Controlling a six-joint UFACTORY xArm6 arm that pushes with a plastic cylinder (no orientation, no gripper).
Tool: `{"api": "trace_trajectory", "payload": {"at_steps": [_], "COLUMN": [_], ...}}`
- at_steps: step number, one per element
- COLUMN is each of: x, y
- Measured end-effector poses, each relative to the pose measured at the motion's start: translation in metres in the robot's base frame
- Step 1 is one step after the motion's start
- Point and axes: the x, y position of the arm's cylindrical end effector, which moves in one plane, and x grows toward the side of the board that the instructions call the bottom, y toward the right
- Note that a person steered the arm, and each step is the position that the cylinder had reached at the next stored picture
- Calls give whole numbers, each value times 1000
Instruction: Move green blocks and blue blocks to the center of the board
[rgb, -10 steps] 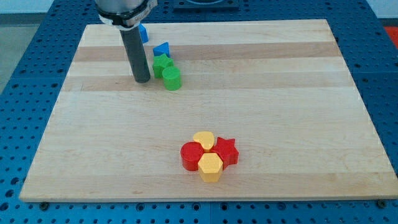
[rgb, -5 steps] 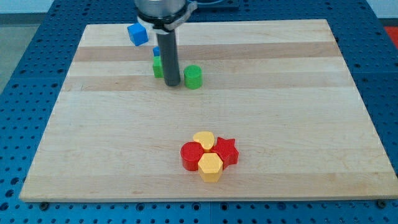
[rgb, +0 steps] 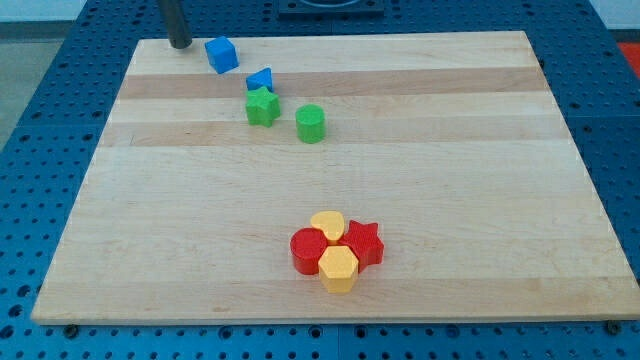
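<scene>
My tip (rgb: 180, 44) stands at the board's top left edge, left of the blue cube (rgb: 221, 53). A blue triangular block (rgb: 260, 79) lies lower right of the cube. A green star block (rgb: 262, 107) sits just below it, touching or nearly so. A green cylinder (rgb: 310, 123) stands apart, right of the star. All four blocks are in the board's upper left part.
A tight cluster sits at the lower middle: a red cylinder (rgb: 306, 248), a red star (rgb: 364, 242), a yellow block (rgb: 328, 224) and a yellow hexagon (rgb: 338, 267). The wooden board (rgb: 480, 170) lies on a blue perforated table.
My tip pushed the green cylinder to the right, away from the green star, then moved up and left to the board's top left edge.
</scene>
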Motion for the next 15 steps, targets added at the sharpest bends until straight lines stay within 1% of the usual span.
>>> {"api": "trace_trajectory", "payload": {"at_steps": [1, 3, 5, 7, 9, 10, 12, 15], "x": [4, 38, 52, 60, 91, 99, 99, 101], "y": [30, 46, 82, 99, 103, 115, 159, 185]}}
